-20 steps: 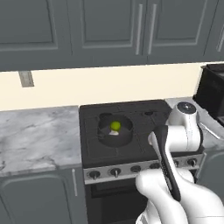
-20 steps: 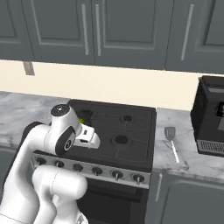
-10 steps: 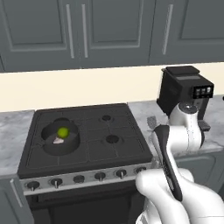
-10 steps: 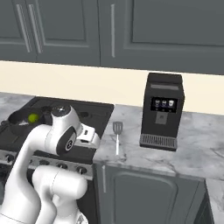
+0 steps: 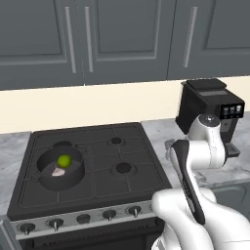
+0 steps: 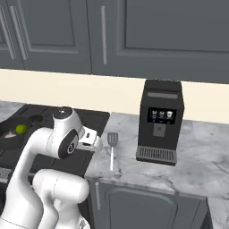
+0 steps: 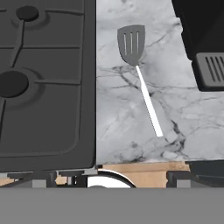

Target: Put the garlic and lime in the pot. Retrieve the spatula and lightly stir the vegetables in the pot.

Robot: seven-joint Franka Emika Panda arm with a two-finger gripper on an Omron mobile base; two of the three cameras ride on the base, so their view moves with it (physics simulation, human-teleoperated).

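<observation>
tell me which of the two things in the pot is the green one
The lime, the small round yellow-green ball toward the back of the pot. The garlic in front of it is pale pinkish-white and lumpy.

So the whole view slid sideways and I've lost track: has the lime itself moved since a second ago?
No. The lime still sits in the pot on the stove's front-left burner, beside the garlic; only the camera moved.

Rendered kitchen, gas stove (image 5: 93, 166), marble counter (image 6: 179, 165), grey cabinets (image 6: 134, 36), coffee machine (image 6: 160, 121)
</observation>
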